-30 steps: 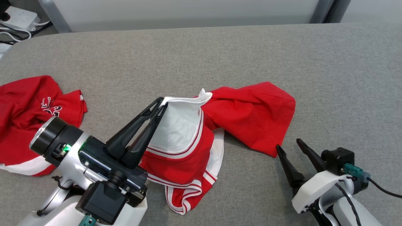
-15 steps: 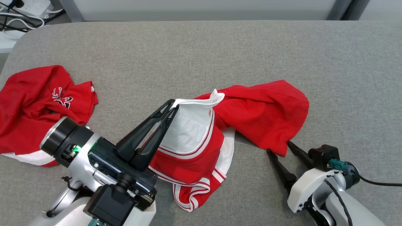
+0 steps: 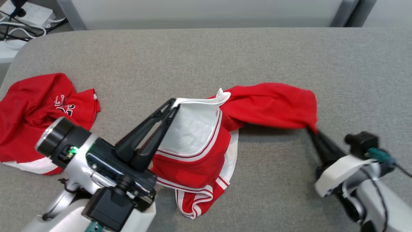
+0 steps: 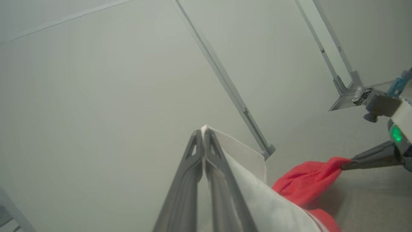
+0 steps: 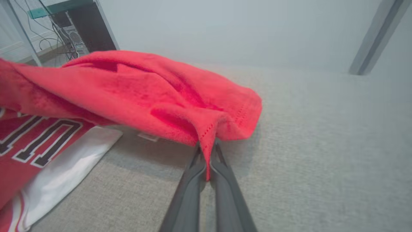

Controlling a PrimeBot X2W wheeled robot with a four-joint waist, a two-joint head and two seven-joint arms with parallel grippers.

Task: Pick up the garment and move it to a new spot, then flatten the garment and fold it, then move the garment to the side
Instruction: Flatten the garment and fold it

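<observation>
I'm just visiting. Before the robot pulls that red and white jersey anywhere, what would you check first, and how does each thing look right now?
1. Left gripper shut on the white edge of the jersey: ok.
2. Right gripper shut on its red corner: ok.
3. Both held parts raised off the grey table: ok.
4. The jersey spread flat: not ok; it sags bunched, its lower part lying on the table.
5. Apart from the other red garment on the left: ok.
6. One layer only in each grip: cannot tell.
</observation>
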